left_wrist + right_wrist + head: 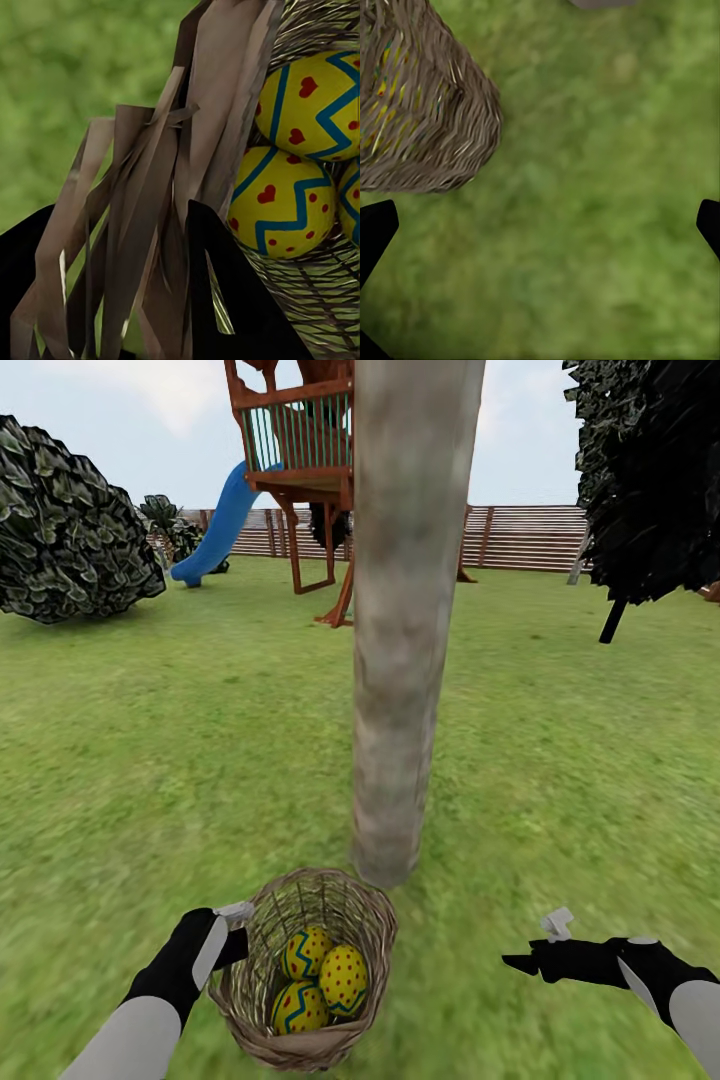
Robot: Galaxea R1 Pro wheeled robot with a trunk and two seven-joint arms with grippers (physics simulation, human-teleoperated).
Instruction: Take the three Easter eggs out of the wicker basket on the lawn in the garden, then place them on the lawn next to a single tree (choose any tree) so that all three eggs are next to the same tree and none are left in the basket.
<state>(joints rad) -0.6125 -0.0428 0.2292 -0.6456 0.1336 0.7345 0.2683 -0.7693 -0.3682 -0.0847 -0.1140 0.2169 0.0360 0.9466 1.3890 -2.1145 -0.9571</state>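
The wicker basket [300, 1048] sits tilted just in front of the foot of the thick grey-brown tree trunk [400, 660]. Three yellow Easter eggs with red dots and blue zigzags lie inside it [305, 952] [343, 979] [298, 1007]. My left gripper [228, 935] is shut on the basket's left rim. In the left wrist view the woven rim [202, 112] runs between its black fingers [225, 300], with the eggs [281, 202] behind. My right gripper [535, 945] hangs open and empty over the lawn [560, 780], to the basket's right [427, 120].
A round dark-green bush [70, 530] stands at the far left. Behind the trunk are the red-brown playset [300, 460], the blue slide [220, 525] and the slatted fence [520, 535]. A thin-stemmed tree with black foliage [650, 470] is at the right.
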